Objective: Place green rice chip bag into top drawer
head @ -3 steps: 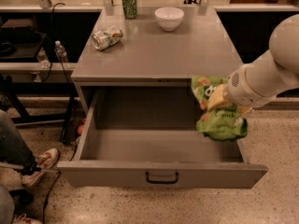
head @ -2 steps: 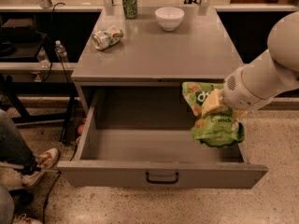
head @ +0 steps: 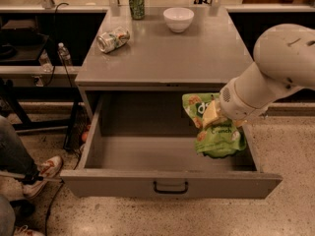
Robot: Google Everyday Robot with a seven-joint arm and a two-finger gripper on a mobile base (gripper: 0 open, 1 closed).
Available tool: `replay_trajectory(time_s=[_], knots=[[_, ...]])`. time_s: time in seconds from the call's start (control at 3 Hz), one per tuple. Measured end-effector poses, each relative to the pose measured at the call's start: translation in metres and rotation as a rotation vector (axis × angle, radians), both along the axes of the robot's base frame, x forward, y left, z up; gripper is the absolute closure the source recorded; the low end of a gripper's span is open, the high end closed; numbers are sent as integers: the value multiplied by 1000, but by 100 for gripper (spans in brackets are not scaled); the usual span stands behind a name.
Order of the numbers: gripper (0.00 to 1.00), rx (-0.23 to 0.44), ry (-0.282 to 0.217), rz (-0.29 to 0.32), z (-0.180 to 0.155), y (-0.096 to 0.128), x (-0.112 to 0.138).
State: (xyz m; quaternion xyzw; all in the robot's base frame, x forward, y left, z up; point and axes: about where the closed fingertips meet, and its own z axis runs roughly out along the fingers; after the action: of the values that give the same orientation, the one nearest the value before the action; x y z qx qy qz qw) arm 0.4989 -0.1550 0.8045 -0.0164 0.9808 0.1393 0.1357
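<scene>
The green rice chip bag (head: 214, 127) is crumpled, bright green with white and orange-brown print. It hangs over the right part of the open top drawer (head: 170, 183), a wide grey metal drawer with a small black handle at its front centre. My gripper (head: 212, 116) is shut on the bag's middle and holds it above the drawer's floor, near the right wall. The white arm comes in from the right and hides the bag's right edge.
On the cabinet top (head: 197, 53) stand a white bowl (head: 178, 18) and an upright green soda can (head: 137, 3); a tipped can (head: 113, 38) lies at the left. A person's shoe (head: 44, 173) and a water bottle (head: 63, 54) are at the left.
My gripper has carried the bag leftward, from over the drawer's right wall to over the drawer's inside.
</scene>
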Motion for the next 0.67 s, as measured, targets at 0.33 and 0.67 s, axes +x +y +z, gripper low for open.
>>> replay_trajectory(time_s=[0.33, 0.67], knots=[[100, -1, 11, 42, -21, 18, 21], [100, 27, 23, 74, -38, 36, 46]])
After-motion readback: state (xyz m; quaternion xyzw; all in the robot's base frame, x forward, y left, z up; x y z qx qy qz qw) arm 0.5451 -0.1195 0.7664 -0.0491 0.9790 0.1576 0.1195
